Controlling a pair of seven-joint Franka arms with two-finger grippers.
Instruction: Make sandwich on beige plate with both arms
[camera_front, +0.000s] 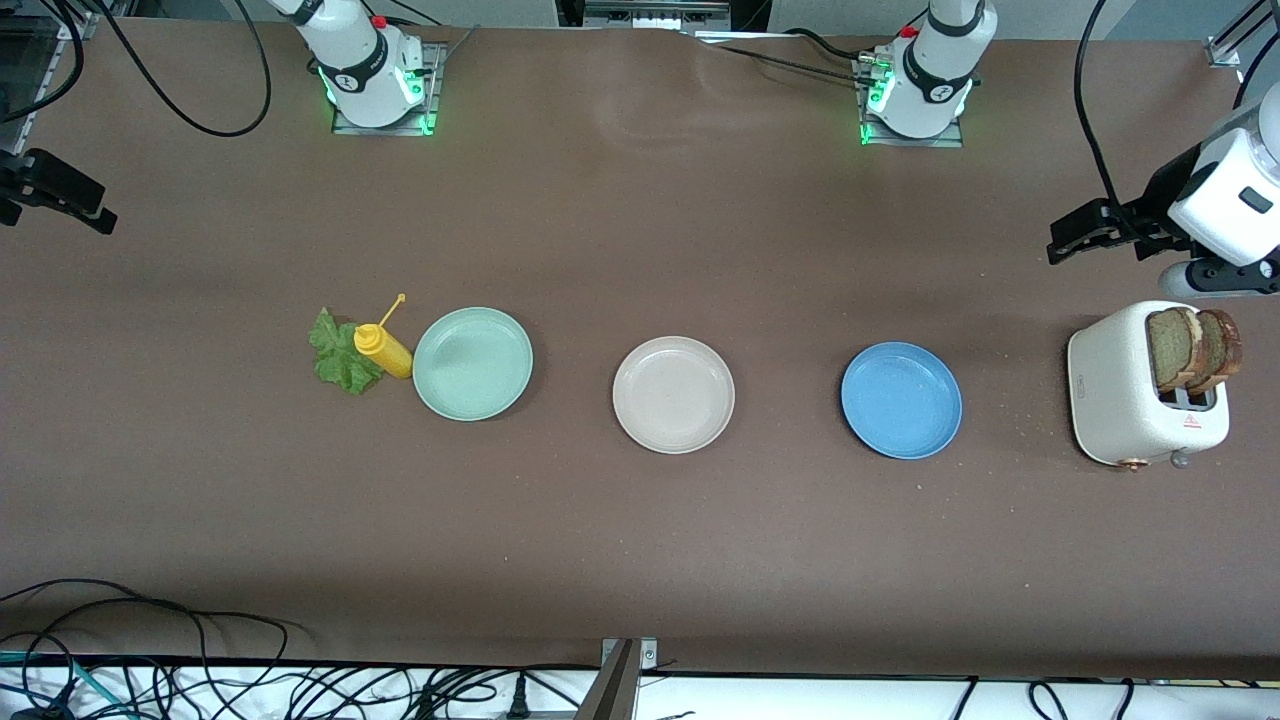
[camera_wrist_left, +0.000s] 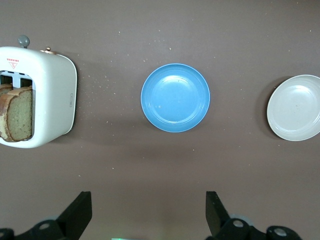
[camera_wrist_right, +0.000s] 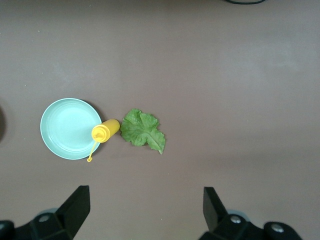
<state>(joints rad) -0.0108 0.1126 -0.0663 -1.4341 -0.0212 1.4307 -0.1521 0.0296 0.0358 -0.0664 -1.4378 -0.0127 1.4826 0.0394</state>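
One beige plate sits empty at the middle of the tabletop, between one blue plate and one green plate. Two bread slices stand upright in one white toaster at the left arm's end. One lettuce leaf lies touching one yellow bottle beside the green plate. The left gripper hangs near the toaster, fingers wide, holding nothing. The right gripper hangs at the right arm's end, fingers wide, holding nothing.

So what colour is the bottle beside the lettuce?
Yellow. The bottle lies beside the lettuce, clearest in the right wrist view.
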